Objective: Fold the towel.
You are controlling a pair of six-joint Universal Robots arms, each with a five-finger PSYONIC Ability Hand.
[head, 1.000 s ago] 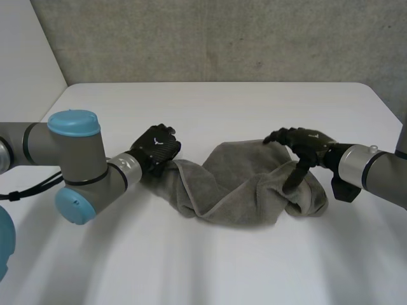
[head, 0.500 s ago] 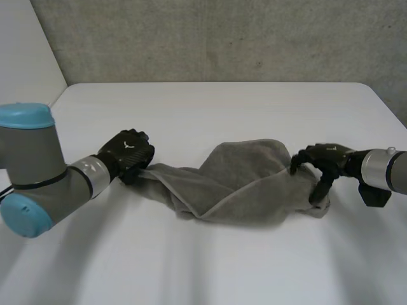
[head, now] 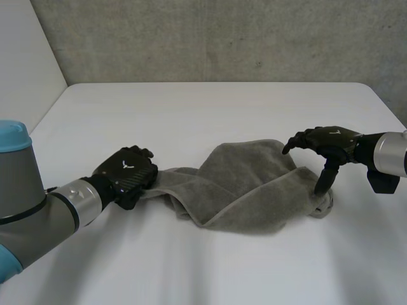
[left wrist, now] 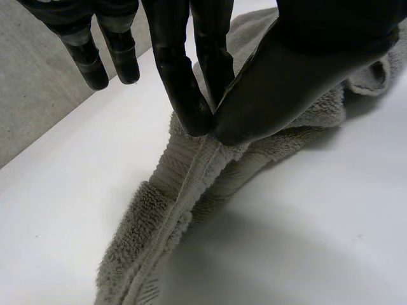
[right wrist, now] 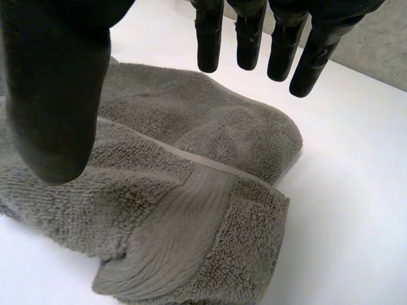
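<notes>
A grey towel (head: 245,187) lies bunched and stretched across the middle of the white table (head: 210,108). My left hand (head: 126,175) is at the towel's left end, and in the left wrist view its fingers (left wrist: 191,95) and thumb pinch the towel's hemmed edge (left wrist: 191,171). My right hand (head: 324,143) hovers over the towel's right end with fingers spread and the thumb pointing down beside the cloth. The right wrist view has the fingers (right wrist: 254,38) and thumb apart above the towel's banded corner (right wrist: 184,235), holding nothing.
A grey wall (head: 222,38) runs behind the table's far edge. Bare white tabletop surrounds the towel in front and behind. The left arm's blue-capped joint (head: 13,136) stands at the near left.
My left hand has pulled the towel's left end further left and toward the near side. My right hand has moved to the right, its fingers still spread.
</notes>
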